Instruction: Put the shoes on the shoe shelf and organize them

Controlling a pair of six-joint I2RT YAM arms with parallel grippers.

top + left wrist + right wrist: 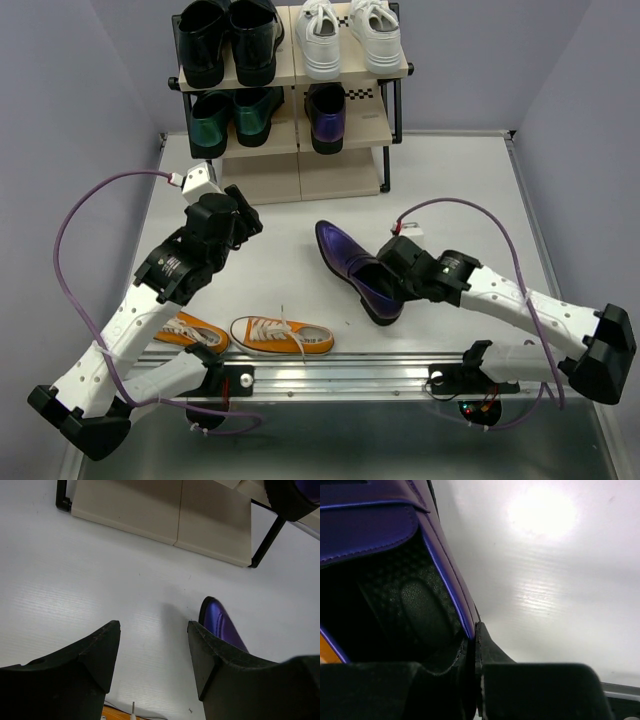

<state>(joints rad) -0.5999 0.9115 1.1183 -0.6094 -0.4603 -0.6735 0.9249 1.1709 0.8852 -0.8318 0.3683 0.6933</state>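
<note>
Nearest the arm bases, the orange sneakers [283, 336] lie on the tabletop [450, 180], not yet shelved. Just beyond them my right pincer [400, 285] is clamped on the heel-side wall of the purple loafer [350, 262], one finger inside the shoe and one outside. I judge this pinch suits the thin, stiff collar. I cannot tell whether the sole is off the tabletop. My left pincer [154, 630] hangs spread and empty near the loafer's toe, probably to stay out of the carry path. Farthest back stands the shoe shelf [370, 125]. The white sneakers [350, 35] sit on top beside the black pair [228, 40]. The matching loafer [326, 118] is on the middle tier beside the green pair [235, 115], with board showing to its right, which is the likely slot.
</note>
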